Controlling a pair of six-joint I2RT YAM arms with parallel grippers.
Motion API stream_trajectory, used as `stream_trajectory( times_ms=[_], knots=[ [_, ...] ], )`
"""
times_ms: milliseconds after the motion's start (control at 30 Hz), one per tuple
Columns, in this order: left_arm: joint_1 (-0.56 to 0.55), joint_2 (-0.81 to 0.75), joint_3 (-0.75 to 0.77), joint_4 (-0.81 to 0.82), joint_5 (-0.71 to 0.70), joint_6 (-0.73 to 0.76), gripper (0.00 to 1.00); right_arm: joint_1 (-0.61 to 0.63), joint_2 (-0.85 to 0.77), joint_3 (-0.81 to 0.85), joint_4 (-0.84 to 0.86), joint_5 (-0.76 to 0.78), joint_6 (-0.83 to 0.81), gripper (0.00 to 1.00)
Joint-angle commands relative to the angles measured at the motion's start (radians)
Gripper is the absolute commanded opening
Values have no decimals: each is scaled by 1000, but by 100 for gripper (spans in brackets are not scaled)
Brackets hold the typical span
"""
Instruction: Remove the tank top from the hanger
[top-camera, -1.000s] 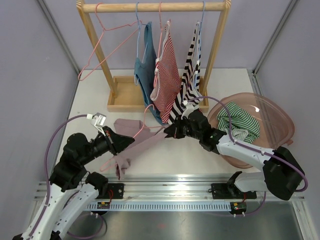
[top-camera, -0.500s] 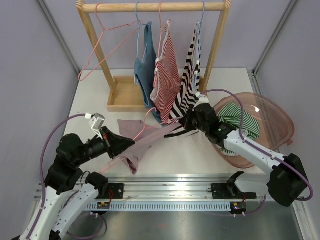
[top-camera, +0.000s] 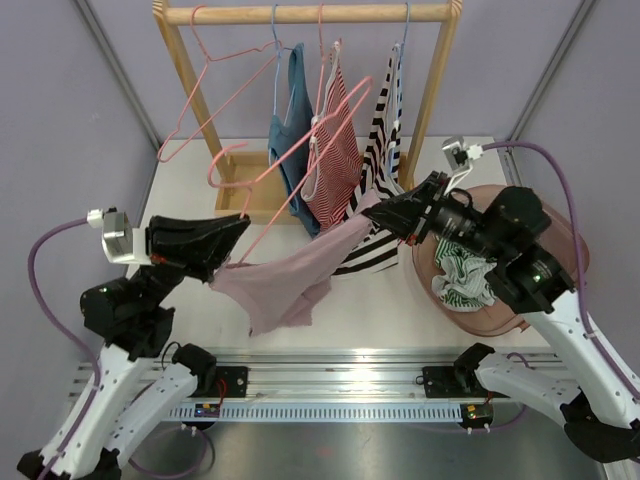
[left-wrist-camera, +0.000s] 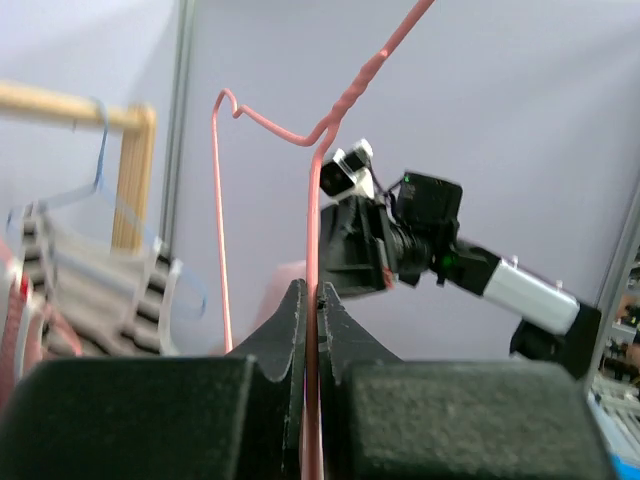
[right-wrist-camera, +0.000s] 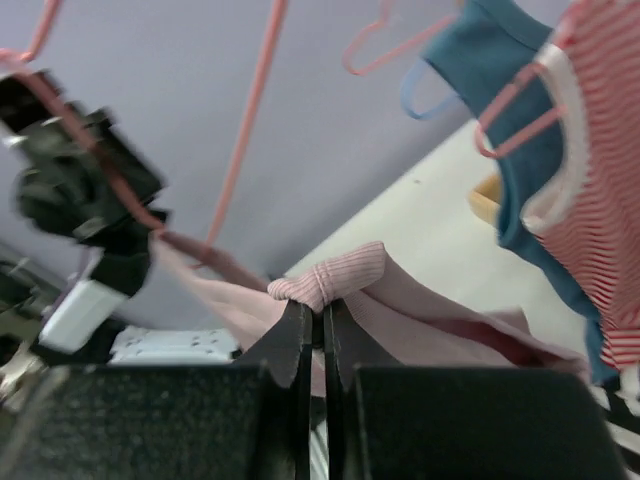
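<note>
Five wire hangers (left-wrist-camera: 312, 230), one pink tank top (top-camera: 280, 285), four other tops (top-camera: 335, 150), one wooden rack (top-camera: 300, 14), one pink basin (top-camera: 560, 240).

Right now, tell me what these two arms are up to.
The left gripper is clamped on a pink wire hanger, held up above the table. The right gripper is pinching a bunched edge of the pink tank top. The top is stretched in the air between the two arms, and its far end looks to be on the hanger yet, so it is not off. Other tops hang on the wooden rack behind.
</note>
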Motion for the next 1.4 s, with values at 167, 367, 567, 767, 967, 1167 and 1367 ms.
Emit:
stream_trajectory(
  times_ms=[167,367,567,767,967,1167,1367],
  knots=[
    [-6,335,93,799,-74,-109,0,-4,99,231,43,-302,84,0],
    [-8,202,6,613,-262,75,0,-4,50,196,-65,-243,14,0],
    [-7,-59,13,56,-454,225,0,-1,1,22,-92,-208,27,0],
    [-6,-61,206,-556,-594,239,0,-1,-42,-247,-146,13,13,0],
    [-6,-59,219,-698,-707,233,0,-1,-53,-369,-129,38,36,53],
    [-6,125,334,-826,-736,239,0,-1,-87,-318,-236,142,-25,100],
    [-2,368,570,-879,-735,259,0,-1,-96,-292,-270,173,-58,99]
  ],
)
